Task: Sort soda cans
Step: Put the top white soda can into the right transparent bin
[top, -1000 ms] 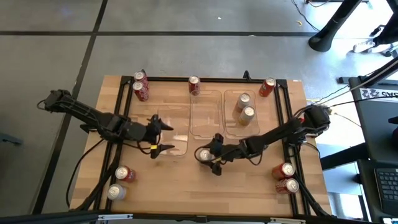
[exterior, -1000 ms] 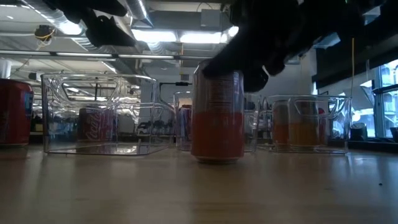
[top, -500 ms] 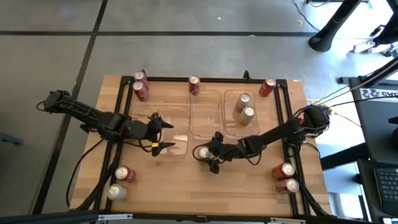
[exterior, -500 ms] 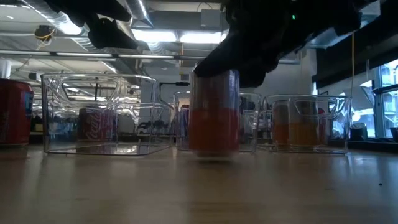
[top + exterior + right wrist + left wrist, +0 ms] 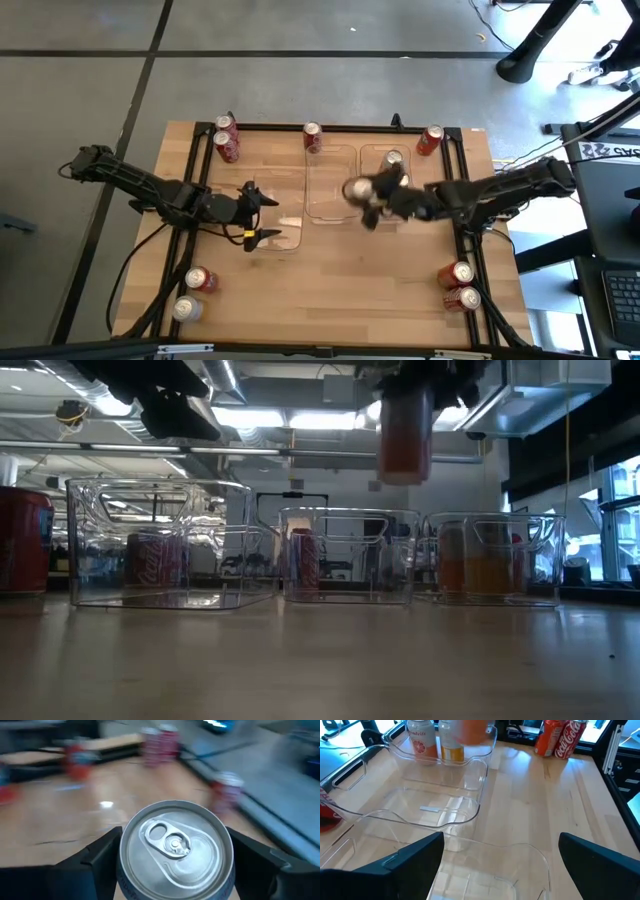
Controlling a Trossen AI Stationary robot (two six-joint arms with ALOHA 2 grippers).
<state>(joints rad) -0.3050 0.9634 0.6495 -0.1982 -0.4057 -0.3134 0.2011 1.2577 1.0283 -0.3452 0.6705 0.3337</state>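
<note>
The left gripper (image 5: 258,212) waits with fingers spread wide over the left tray (image 5: 283,210). The right gripper (image 5: 368,192) is clamped on a can (image 5: 405,433), lifted off the table, over the edge between the middle tray (image 5: 330,170) and the right tray (image 5: 372,210). Other cans stand around the table's corners.

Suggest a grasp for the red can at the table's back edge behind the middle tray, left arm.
Grip the red can across its round side wall, just under the silver top, coming down from above. It stands upright and alone, so the open left gripper can probably straddle it. The middle tray sits close in front.
</note>
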